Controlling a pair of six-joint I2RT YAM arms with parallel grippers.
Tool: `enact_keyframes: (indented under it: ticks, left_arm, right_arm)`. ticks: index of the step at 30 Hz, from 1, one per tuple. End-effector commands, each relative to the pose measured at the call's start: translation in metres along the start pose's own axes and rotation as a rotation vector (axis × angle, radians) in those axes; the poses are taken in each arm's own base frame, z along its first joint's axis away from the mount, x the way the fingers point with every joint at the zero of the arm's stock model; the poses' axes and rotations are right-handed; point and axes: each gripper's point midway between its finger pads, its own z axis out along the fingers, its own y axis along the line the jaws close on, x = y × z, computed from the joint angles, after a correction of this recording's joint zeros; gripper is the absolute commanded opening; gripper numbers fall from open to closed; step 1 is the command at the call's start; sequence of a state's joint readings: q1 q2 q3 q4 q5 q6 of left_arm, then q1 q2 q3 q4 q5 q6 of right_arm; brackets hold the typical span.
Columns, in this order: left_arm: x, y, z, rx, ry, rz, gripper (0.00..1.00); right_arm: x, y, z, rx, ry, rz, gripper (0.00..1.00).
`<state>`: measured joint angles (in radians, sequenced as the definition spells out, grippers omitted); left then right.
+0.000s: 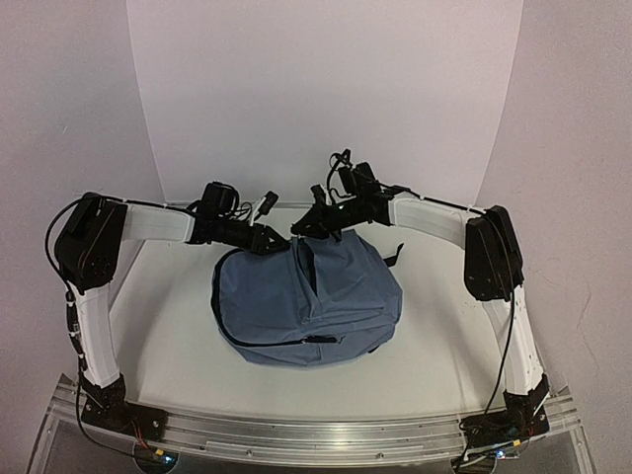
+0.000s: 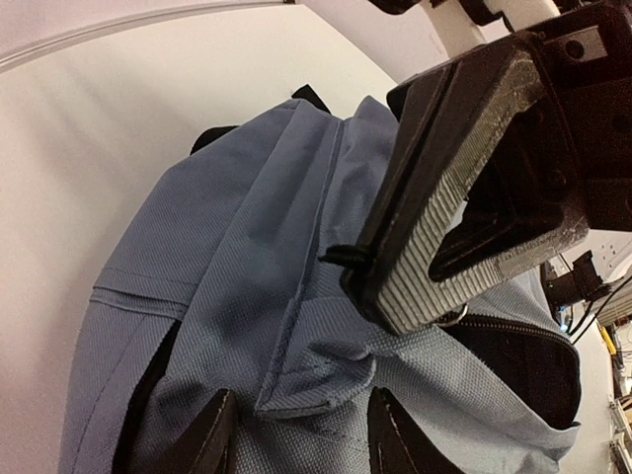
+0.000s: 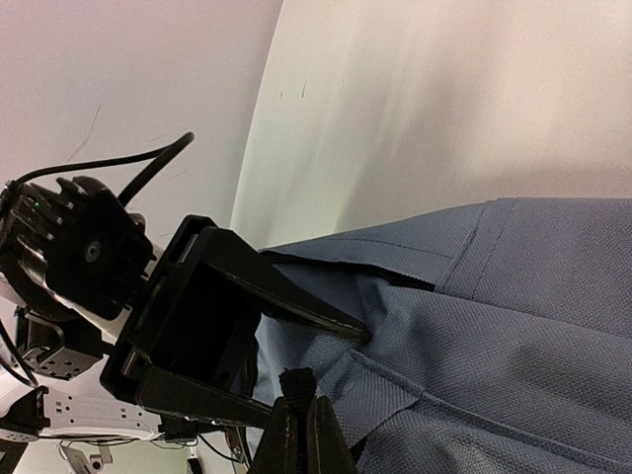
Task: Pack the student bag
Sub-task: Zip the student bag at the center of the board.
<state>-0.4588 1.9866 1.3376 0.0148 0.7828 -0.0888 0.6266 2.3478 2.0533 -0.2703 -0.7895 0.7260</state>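
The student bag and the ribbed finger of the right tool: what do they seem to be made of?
The student bag: woven cloth, probably synthetic, matt slate-blue; a fine weave and stitched seams show. The right tool: likely hard black plastic, dull; its finger face bears fine ribs.

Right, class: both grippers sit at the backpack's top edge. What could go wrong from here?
The right gripper pinches only a small bit at the top of the backpack, so it may slip off. The left gripper straddles a loose fold; pulling could drag the whole backpack instead of opening it.
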Motion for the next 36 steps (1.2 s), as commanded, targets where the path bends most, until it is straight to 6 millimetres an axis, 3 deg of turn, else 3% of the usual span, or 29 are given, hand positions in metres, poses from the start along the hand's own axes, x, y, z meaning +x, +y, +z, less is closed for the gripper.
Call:
enact_keyframes:
  ticks: [1, 8, 10, 14, 15, 24, 36]
  left_arm:
    - [-0.031, -0.012, 0.002, 0.038, -0.087, 0.079, 0.43]
    - [-0.039, -0.015, 0.007, 0.058, -0.112, 0.110, 0.44]
    - [-0.038, -0.015, 0.008, 0.067, -0.108, 0.107, 0.35]
    - [-0.037, -0.013, 0.008, 0.057, -0.116, 0.086, 0.03]
    - [-0.037, -0.011, 0.006, 0.047, -0.124, 0.070, 0.01]
    - [-0.038, 0.037, -0.003, -0.177, -0.168, -0.121, 0.00]
    - [-0.040, 0.059, -0.011, -0.234, -0.192, -0.197, 0.00]
  right_arm:
    - [-0.020, 0.045, -0.026, -0.074, -0.069, -0.070, 0.00]
    - [-0.020, 0.044, -0.025, -0.077, -0.068, -0.062, 0.00]
    - [-0.021, 0.046, -0.026, -0.078, -0.072, -0.066, 0.00]
    - [-0.021, 0.048, -0.029, -0.075, -0.079, -0.080, 0.00]
    - [-0.021, 0.049, -0.030, -0.075, -0.080, -0.086, 0.00]
    - [-0.003, 0.053, -0.049, -0.056, -0.072, -0.121, 0.00]
    - [0.044, 0.042, -0.063, -0.055, 0.023, -0.088, 0.00]
